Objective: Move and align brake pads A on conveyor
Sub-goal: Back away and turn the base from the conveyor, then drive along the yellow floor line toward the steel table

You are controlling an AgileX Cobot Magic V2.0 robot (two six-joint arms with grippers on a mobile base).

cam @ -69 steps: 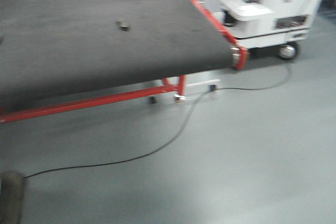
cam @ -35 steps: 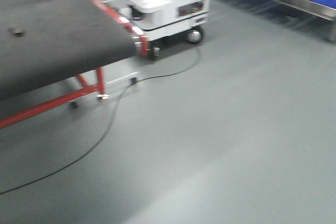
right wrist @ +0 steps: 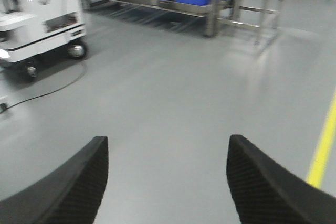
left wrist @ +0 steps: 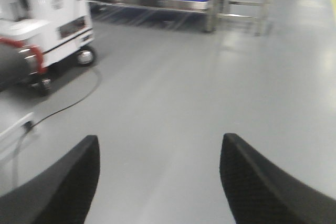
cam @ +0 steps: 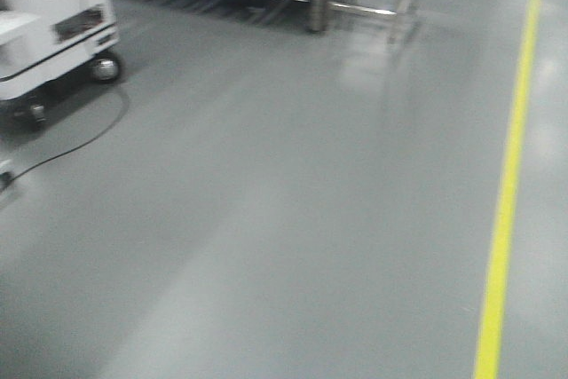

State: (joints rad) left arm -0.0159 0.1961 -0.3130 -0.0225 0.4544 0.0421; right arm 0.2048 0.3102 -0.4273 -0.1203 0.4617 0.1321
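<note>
Left gripper [left wrist: 160, 139], right gripper [right wrist: 168, 139] spread wide — dimpled black fingers [left wrist: 257, 187] above smooth grey floor [cam: 311, 219].

Left wrist view: the left gripper [left wrist: 160, 139] shows as two fingers [left wrist: 55, 192] rising from the lower edge of the frame, one at each side. Both are matt black, broad at the base and narrowing to a rounded tip, each with a smoothly curved outline. Their surfaces carry a fine, regular grid-like texture, plainest on the right-hand finger. Right wrist view: the right gripper [right wrist: 168, 139] has fingers [right wrist: 273, 187] of the same form: matt black, tapered, round-tipped, covered in the same fine grid-like texture, here legible on both. Only these upper portions of the fingers are in frame; motion blur softens their edges, so finer detail cannot be told
</note>
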